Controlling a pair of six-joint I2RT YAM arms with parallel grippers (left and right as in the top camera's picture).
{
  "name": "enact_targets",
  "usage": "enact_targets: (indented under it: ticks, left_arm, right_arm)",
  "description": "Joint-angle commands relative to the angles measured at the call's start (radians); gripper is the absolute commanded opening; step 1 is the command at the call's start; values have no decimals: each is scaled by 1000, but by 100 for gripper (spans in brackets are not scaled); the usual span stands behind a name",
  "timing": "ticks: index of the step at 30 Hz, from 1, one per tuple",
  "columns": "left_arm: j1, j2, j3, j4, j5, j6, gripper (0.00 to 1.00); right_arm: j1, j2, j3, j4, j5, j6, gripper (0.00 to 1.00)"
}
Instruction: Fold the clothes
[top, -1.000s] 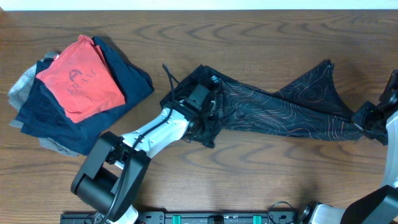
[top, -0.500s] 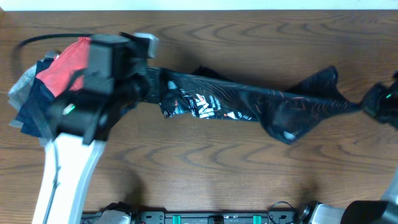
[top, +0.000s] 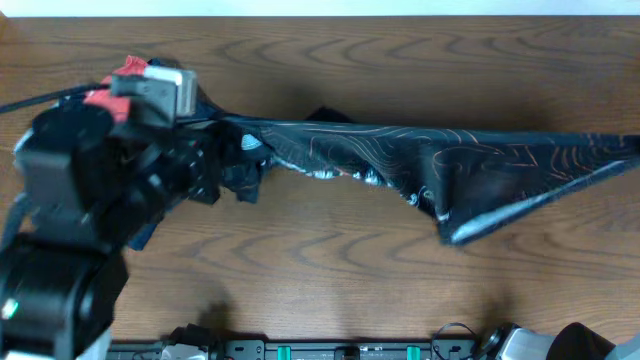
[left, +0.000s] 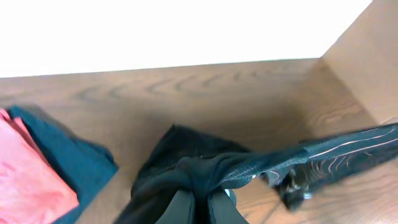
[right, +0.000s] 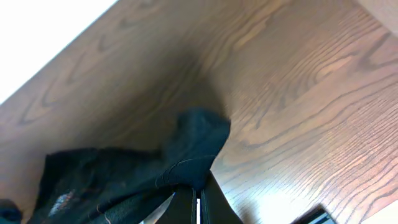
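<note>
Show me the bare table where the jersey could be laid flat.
Free: wide wood in front of the stretched jersey, right of the left arm; narrower strip behind it. Crowded: far left, the piled garments.

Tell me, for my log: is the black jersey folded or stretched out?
Stretched out, not folded. The jersey spans a long band between the left gripper and right gripper, each shut on a bunched end.

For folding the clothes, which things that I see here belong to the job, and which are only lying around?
Part of the job:
- black patterned jersey, stretched between the two arms
- left gripper and right gripper, each shut on one end of it

Just lying about:
- red-orange shirt
- navy garments beneath it, off to the side on the table
</note>
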Motion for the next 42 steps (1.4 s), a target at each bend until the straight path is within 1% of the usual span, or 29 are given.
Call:
enact_targets:
  ticks: [1, 7, 11, 13, 16, 19, 21, 23, 25, 27, 30, 32, 34, 37, 39, 42]
  left_arm:
    - [19, -24, 64, -6, -44, 13, 6]
    - [18, 23, 64, -44, -40, 13, 6]
    - [4, 129, 63, -63, -39, 19, 6]
    - [-10, 199, 63, -50, -40, 71, 6]
    - [-19, 328, 64, 13, -41, 146, 6]
    - [-19, 467, 64, 117, -41, 205, 6]
    - [-19, 554, 64, 209, -41, 211, 6]
    - [-19, 608, 74, 274, -41, 210, 6]
    - [-19, 632, 90, 305, -41, 195, 6]
    - [-19, 631, 108, 305, -40, 182, 6]
    - [-19, 603, 128, 264, -40, 180, 6]
    - [-19, 569, 128, 204, -40, 168, 6]
    - [-24, 533, 128, 97, -40, 145, 6]
    - [-42, 505, 128, -71, -40, 145, 6]
    - [-65, 498, 128, -205, -40, 145, 6]
    - [-101, 500, 112, -337, -40, 146, 6]
  right_arm:
    - [-33, 2, 51, 0, 68, -14, 1]
    - [-31, 24, 51, -3, 72, -18, 1]
    - [-8, 84, 50, -2, 67, -23, 1]
    - [18, 128, 50, 6, 66, -38, 1]
    - [68, 207, 50, 49, 37, -74, 1]
    - [116, 286, 50, 141, -17, -116, 1]
    - [142, 338, 50, 234, -66, -142, 1]
    - [154, 373, 50, 313, -75, -141, 1]
    - [155, 388, 50, 364, -79, -123, 1]
    - [153, 389, 50, 385, -82, -122, 1]
    - [153, 382, 51, 348, -81, -139, 1]
    - [153, 380, 51, 266, -67, -154, 1]
    - [152, 381, 50, 140, -21, -152, 1]
    - [153, 383, 36, -5, 39, -152, 1]
    - [153, 371, -7, -6, 51, -153, 1]
    - [153, 362, -88, -6, 65, -151, 1]
